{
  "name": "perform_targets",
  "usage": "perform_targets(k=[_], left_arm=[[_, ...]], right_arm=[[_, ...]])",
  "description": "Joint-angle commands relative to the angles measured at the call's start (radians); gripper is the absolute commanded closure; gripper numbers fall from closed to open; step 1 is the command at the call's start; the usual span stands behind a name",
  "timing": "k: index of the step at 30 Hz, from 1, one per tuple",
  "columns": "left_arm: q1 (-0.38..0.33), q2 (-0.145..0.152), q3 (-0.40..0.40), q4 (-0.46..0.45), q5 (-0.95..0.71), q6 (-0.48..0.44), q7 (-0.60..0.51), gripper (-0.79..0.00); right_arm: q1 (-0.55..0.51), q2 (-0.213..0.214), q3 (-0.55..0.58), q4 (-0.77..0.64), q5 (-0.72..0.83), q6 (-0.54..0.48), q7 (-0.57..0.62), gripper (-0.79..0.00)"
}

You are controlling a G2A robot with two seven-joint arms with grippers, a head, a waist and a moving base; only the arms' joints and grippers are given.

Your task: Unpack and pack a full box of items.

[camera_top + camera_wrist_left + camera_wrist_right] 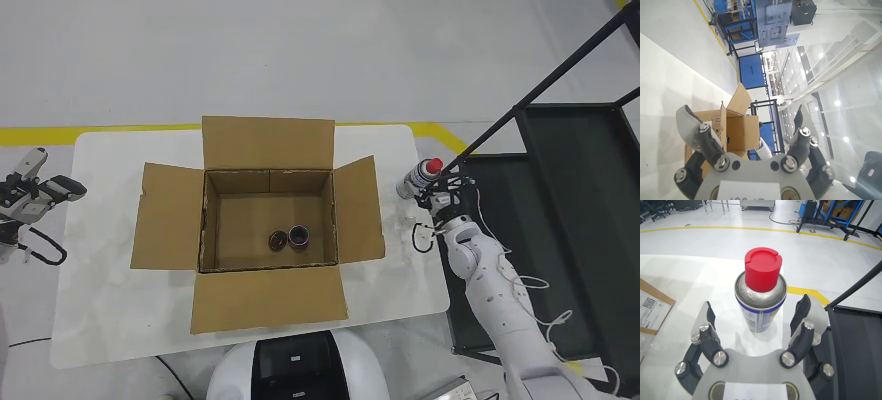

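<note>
Spray can (761, 294) stands upright by the surface's (120, 300) right edge, long axis vertical, dead centre in the right end effector (755, 308), which is released wide and gripping nothing. Box (268, 142) sits open mid-surface.

1. Two dark round items (289, 238) on the floor of the box (268, 150) are too small to identify, perhaps jars.
2. The left tool (742, 109) hides part of the box's near wall.
3. One flap of the box runs off the right wrist view's edge.
</note>
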Motion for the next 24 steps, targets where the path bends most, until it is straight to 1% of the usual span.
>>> perform_targets(k=[1,10,15,19,20,22,23,24], left_arm=[[0.0,0.0,0.0,0.0,0.0,0.0,0.0,-0.785],[0.0,0.0,0.0,0.0,0.0,0.0,0.0,-0.785],[0.0,0.0,0.0,0.0,0.0,0.0,0.0,-0.785],[0.0,0.0,0.0,0.0,0.0,0.0,0.0,-0.785],[0.0,0.0,0.0,0.0,0.0,0.0,0.0,-0.785],[0.0,0.0,0.0,0.0,0.0,0.0,0.0,-0.785],[0.0,0.0,0.0,0.0,0.0,0.0,0.0,-0.785],[0.0,0.0,0.0,0.0,0.0,0.0,0.0,-0.785]], right_arm=[[0.026,-0.005,-0.015,0.045,0.002,-0.004,-0.013,-0.785],[0.125,-0.028,-0.076,0.216,0.011,-0.025,-0.064,-0.785],[0.153,-0.034,-0.087,0.261,0.02,-0.048,-0.116,-0.785],[0.173,-0.038,-0.095,0.286,0.023,-0.056,-0.136,-0.785],[0.178,-0.04,-0.097,0.293,0.025,-0.06,-0.139,-0.705],[0.187,-0.042,-0.101,0.305,0.026,-0.064,-0.143,-0.329],[0.191,-0.043,-0.103,0.31,0.027,-0.066,-0.144,-0.206],[0.195,-0.044,-0.106,0.316,0.028,-0.068,-0.146,-0.012]])
